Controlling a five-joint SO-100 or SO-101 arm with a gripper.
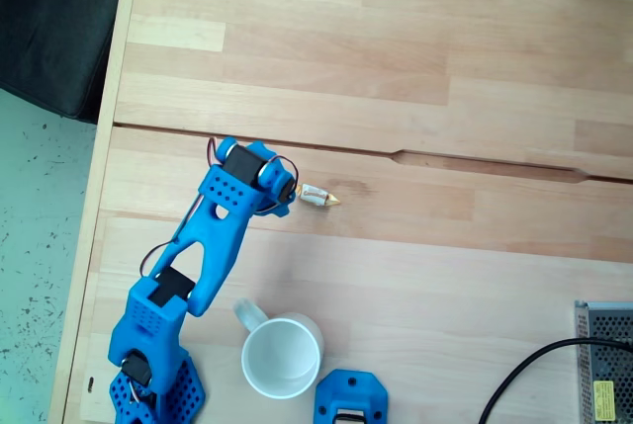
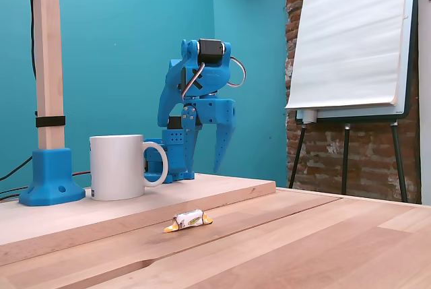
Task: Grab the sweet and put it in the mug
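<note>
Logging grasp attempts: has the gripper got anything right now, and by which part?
Nothing is held. The gripper hangs open above the table, and the sweet lies on the wood, apart from the fingers.

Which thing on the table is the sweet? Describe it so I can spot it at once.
Start from the blue arm's gripper in the top-down fixed view. Just right of it, on the bare wood below the long seam, lies the sweet: tiny, white-wrapped, with yellow-gold twisted ends, far smaller than the white mug.
</note>
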